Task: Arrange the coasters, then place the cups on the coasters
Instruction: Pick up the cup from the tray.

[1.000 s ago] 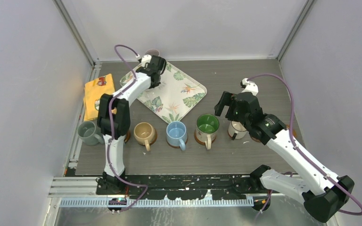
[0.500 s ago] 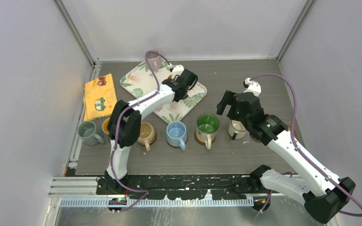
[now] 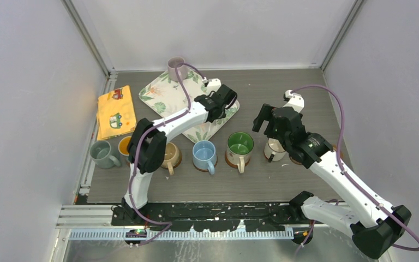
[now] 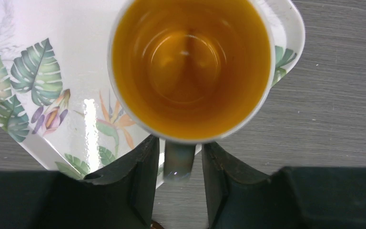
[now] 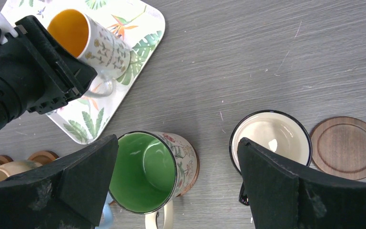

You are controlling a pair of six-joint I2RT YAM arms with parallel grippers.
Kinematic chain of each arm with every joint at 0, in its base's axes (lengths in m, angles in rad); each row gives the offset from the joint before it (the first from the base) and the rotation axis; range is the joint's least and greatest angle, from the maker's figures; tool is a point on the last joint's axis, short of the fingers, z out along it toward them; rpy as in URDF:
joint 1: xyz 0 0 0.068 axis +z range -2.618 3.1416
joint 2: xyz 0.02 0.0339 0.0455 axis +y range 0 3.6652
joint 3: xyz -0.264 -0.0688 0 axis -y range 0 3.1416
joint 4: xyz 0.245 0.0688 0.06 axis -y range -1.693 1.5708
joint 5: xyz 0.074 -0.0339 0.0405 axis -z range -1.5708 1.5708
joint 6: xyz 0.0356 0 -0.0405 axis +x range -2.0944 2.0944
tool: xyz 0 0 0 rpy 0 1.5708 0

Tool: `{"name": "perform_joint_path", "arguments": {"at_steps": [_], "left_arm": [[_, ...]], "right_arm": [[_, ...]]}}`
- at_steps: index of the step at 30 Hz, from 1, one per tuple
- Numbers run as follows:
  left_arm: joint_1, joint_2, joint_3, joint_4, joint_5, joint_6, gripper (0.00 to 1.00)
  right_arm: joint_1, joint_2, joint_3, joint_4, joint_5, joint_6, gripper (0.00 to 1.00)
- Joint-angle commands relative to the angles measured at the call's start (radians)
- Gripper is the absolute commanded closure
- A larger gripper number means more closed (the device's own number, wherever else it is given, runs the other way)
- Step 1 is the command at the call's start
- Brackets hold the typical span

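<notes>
left arm [image 3: 180, 117] reaching far forward, jaws narrowly apart | right arm [image 3: 333, 166] bent, jaws spread wide

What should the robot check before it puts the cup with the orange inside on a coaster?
1. Left gripper at the handle of the orange-inside cup: ok, one finger on each side.
2. Tight grip: cannot tell; thin gaps show beside the handle.
3. A free coaster: ok, the dark brown coaster is bare.
4. Clear way there: probably not ok; the right gripper, open and empty, hangs over the cream cup beside that coaster.
5. Cream cup on a coaster: ok; it stands on its own coaster next to the dark brown coaster.
</notes>
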Motion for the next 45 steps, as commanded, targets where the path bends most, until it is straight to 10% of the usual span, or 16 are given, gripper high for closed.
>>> {"name": "perform_joint_path", "arguments": {"at_steps": [1,13,28,45], "left_arm": [[0.004,-0.038,0.025,0.041,-0.015,0.001,0.58],[0.025,-0.205,-0.074,0.056,0.008,0.057,0.37],[0.164,-0.747,-0.555,0.095,0.225,0.097,0.02],[0.165,-0.99,-0.782,0.114,0.357,0.169,0.0]], "right_arm": [[-0.004,0.014,0.052,0.016,0.048,-0.011,0.0],[-0.004,0.165,0.165,0.017,0.05,0.016,0.0],[0.104,0.488,0.345,0.047,0.068,0.056,0.0],[0.187,0.837,0.544,0.083,0.074,0.058,0.0]]}}
